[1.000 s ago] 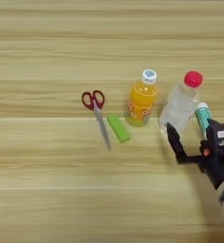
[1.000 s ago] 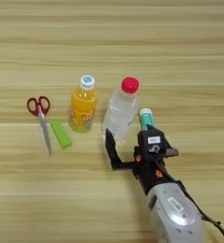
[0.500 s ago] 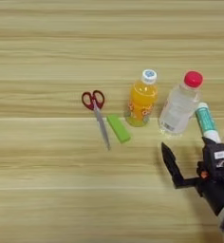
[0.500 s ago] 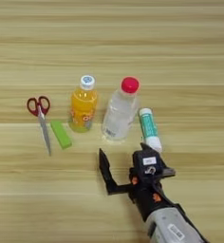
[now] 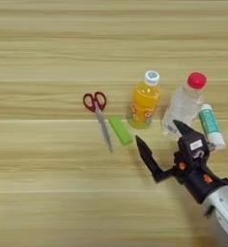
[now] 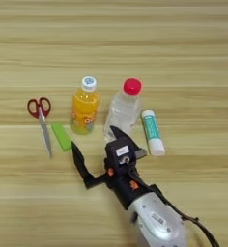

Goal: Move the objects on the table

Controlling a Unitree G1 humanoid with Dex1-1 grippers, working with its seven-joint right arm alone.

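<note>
I see a striped wooden bench (image 5: 48, 43); the juice bottle (image 5: 144, 101) holds orange liquid, the clear bottle (image 5: 185, 103) looks empty; my end effector (image 5: 160, 141) is released.

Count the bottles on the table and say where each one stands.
2. The orange juice bottle stands right of the green block. The clear bottle with the red cap stands further right, just left of the glue stick. None looks hidden.

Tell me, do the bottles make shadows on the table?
Left eye view: only a faint dark patch at the foot of the juice bottle. Right eye view: the same soft smudge under the clear bottle; the light is even, with no glare on the table.
</note>
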